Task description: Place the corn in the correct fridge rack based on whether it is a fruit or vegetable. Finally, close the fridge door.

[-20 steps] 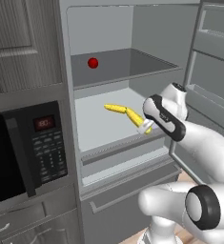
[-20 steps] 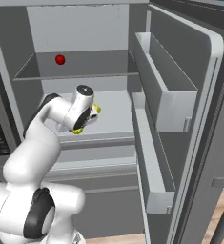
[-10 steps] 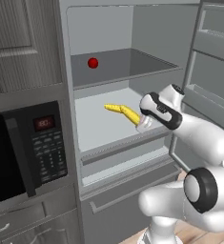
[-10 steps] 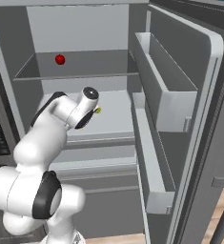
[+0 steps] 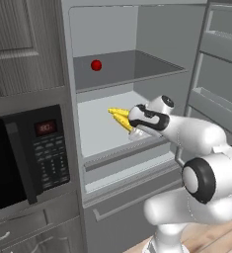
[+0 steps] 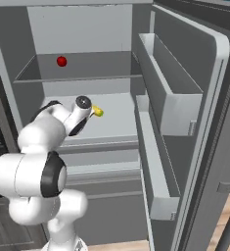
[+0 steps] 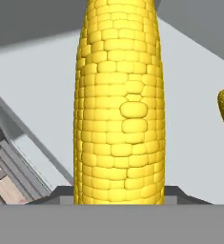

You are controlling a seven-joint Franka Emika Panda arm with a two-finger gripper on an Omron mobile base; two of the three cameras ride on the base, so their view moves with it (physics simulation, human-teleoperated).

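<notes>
Corn [image 5: 118, 117]: yellow cob held at the hand's end, poking out leftward over the pale fridge rack [image 5: 100, 133] in the left base view. Whether it touches the rack surface I cannot tell; it looks just above it. In the right base view it is hidden behind the arm; the yellow tip [image 6: 98, 112] showing is a second corn, lying on the same rack [image 6: 114, 122]. Hand view: corn [image 7: 119, 109] runs straight up from between the fingers, kernels sharp; a second yellow sliver at the right edge is the second corn.

Gripper [image 5: 133, 128]: fingers pinching the corn at its near end, closed hard against it. Fingers themselves mostly hidden behind the white wrist.

Above: darker grey shelf [image 5: 137, 74] with a small red ball [image 5: 96, 65] toward its back left, well apart from the corn.

Fridge door [image 6: 195, 122] stands wide open to the right, grey bins on its inner face.

Left of the fridge: black-fronted microwave [image 5: 23, 158] with a red-lit display, set in grey cabinetry.
</notes>
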